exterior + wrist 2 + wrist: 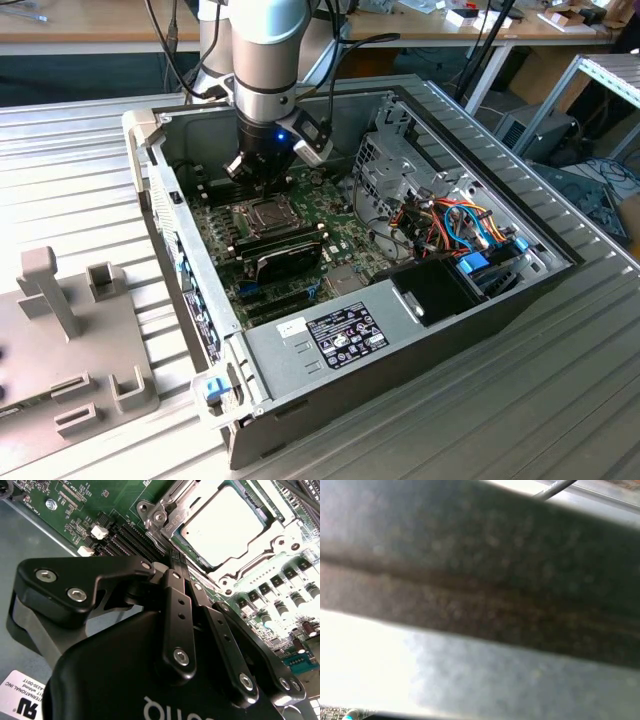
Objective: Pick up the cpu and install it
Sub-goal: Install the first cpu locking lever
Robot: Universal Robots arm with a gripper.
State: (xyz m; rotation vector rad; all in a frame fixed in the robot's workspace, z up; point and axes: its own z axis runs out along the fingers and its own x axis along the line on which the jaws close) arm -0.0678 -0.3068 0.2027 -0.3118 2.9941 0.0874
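While end effector [176, 560] pressed together, flat silvery square cpu [222, 525] w/in metal-framed socket [165, 517].

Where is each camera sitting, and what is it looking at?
Exterior view: off the arm, above, looking down into the open computer case; the arm and tool show.
Second wrist view: on the arm, looking past the tool, fingers together, at the cpu in its socket.
First wrist view: on the arm; blurred grey surface, cannot tell.
Shared: exterior and second wrist views show the motherboard.
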